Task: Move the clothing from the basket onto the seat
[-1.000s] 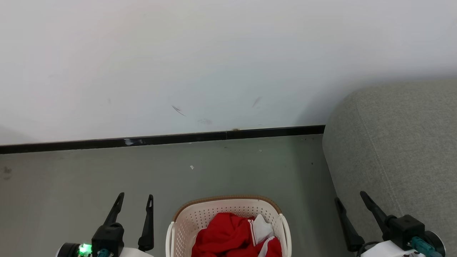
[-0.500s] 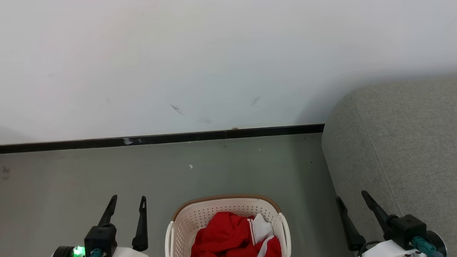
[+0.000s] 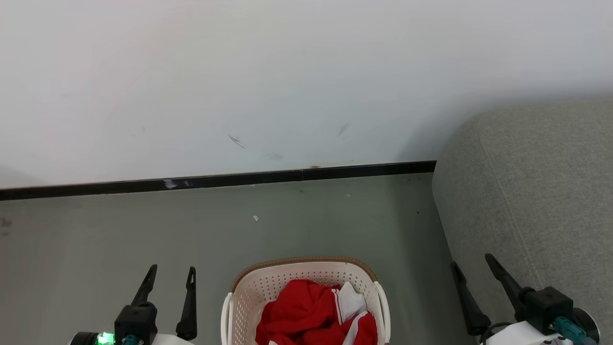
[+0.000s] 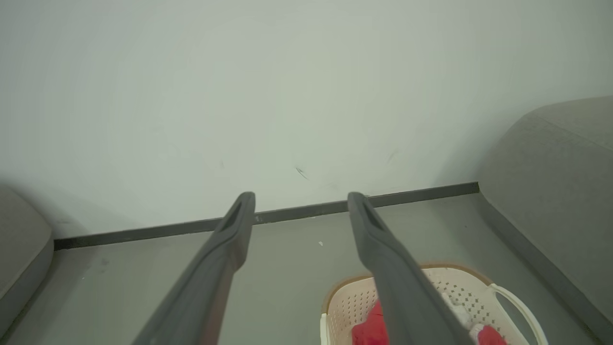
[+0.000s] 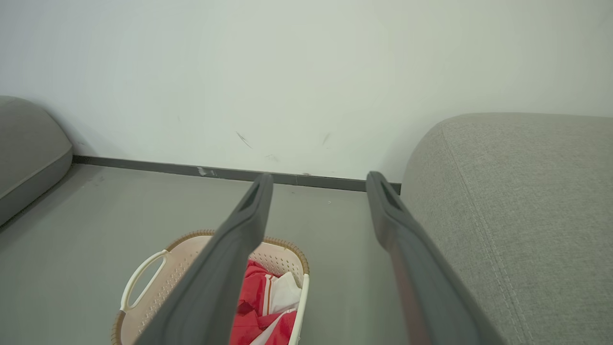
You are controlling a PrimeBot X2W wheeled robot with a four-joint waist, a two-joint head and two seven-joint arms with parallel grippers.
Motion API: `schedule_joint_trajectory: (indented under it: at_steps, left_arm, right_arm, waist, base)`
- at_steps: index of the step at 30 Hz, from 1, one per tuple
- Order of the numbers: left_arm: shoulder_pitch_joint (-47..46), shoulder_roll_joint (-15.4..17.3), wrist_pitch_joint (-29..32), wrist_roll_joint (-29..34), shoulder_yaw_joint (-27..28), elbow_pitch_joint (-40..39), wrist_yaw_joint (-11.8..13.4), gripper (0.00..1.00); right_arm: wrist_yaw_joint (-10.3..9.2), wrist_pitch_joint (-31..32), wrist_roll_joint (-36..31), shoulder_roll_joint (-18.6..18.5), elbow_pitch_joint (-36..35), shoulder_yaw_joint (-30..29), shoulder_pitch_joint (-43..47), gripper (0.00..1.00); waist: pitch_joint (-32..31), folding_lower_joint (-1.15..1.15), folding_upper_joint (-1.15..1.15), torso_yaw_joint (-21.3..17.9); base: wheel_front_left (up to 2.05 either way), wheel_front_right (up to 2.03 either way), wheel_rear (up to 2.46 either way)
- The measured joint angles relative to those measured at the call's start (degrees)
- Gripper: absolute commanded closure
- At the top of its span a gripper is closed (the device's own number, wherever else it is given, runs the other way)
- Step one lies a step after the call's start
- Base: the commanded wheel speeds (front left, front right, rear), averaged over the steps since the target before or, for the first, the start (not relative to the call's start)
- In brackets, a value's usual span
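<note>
Left pincer [image 3: 172, 268]: wide open and empty, with bare floor [image 3: 143, 230] showing between its two tips.
Left arm pose: low at the left of the head view, with a green light [image 3: 104, 338] glowing on the wrist at the bottom edge. The fingers [image 4: 225, 258] point forward toward the wall [image 3: 287, 72] and lean a little to the right. They hang above the floor to the left of the basket [image 3: 268, 282] and touch nothing.
Right pincer [image 3: 470, 261]: also open, with a clear gap between its tips, and nothing is held.
Right arm pose: low at the right of the head view. Its long fingers slant up and to the left. One tip shows against the strip of floor beside the seat [image 3: 527, 191], the other against the seat's grey side. Whether it touches the fabric cannot be told.
Clothing [image 3: 306, 311]: a crumpled red heap inside the basket, with white stripes and a white piece toward its right side. Neither pincer is near it.
Basket: it stands on the floor between the two arms, and its near end is cut off by the bottom edge of the head view. The brown rim curves round its far end. One looped handle shows in the right wrist view.
Seat: to the right of the basket, with a strip of floor between them. Its rounded corner is at the wall, where the dark skirting [image 3: 239, 179] ends.
Other things: a second grey cushion [image 5: 24, 143] sits against the wall on the far left, well apart from the basket. The wall has a few dark scuffs above the skirting.
</note>
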Motion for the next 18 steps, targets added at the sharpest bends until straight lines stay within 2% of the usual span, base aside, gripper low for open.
schedule_joint_trajectory:
  at_steps: [18]
  left_arm:
    - [-4.1, 1.7, 0.0, 3.2, -3.3, 6.2, -3.0, 0.0]
  right_arm:
    - [0.0, 0.0, 0.5, 0.1, -4.0, -2.5, 3.1, 0.0]
  waist:
    - [4.0, 0.0, 0.0, -1.1]
  base:
    - [0.0, 0.0, 0.0]
